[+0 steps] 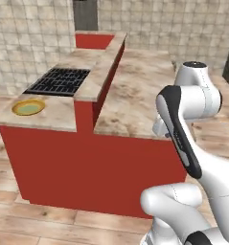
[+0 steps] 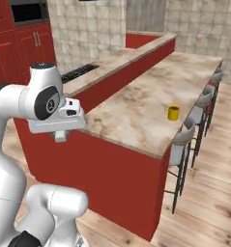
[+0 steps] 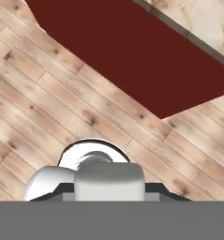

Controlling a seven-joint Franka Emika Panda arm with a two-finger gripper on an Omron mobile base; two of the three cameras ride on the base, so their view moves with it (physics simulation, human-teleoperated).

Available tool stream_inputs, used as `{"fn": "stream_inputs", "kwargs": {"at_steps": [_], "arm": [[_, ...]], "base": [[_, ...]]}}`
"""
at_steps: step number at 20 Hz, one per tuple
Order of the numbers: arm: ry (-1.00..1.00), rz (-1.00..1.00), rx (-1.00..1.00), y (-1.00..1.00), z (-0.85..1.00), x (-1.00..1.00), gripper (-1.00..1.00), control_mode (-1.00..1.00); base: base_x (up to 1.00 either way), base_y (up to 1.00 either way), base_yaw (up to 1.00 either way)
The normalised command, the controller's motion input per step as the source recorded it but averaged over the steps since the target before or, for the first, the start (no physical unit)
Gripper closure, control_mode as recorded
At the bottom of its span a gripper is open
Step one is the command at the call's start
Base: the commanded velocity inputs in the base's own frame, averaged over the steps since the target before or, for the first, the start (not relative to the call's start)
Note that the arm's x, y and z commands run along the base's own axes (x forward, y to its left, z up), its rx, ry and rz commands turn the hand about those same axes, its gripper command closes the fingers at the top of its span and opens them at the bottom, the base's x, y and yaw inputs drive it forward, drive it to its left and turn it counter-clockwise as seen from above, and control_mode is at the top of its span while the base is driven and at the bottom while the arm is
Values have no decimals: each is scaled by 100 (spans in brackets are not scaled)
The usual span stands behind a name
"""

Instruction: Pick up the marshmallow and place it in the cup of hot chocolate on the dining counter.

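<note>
Desk runs long ahead of us, stove and plate on its lower side. Cup stands near the far edge by the stools. Marshmallow: we cannot find it. Fingers closed, apparently on nothing, over the floor. Risk, we judge: reaching blind and knocking the cup.

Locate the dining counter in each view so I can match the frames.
Left base view: the dining counter runs up the middle, right of the stove, its near right part behind the arm.
Right base view: the counter crosses the centre toward the upper right, with the yellow cup near its right edge.
Hand view: a slice of its marble top in the top right corner.
Shared landmark: the counter's red base.
</note>
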Motion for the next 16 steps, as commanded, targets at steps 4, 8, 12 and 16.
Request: {"fn": "stream_inputs", "kwargs": {"at_steps": [4,8,12,16], "arm": [[0,0,0,0,0,0,100,100],[0,0,0,0,0,0,100,100],[0,0,0,0,0,0,100,100],[0,0,0,0,0,0,100,100]], "base": [[-40,-91,77],[-56,-100,70],[-67,-100,64],[-68,-100,66]]}}
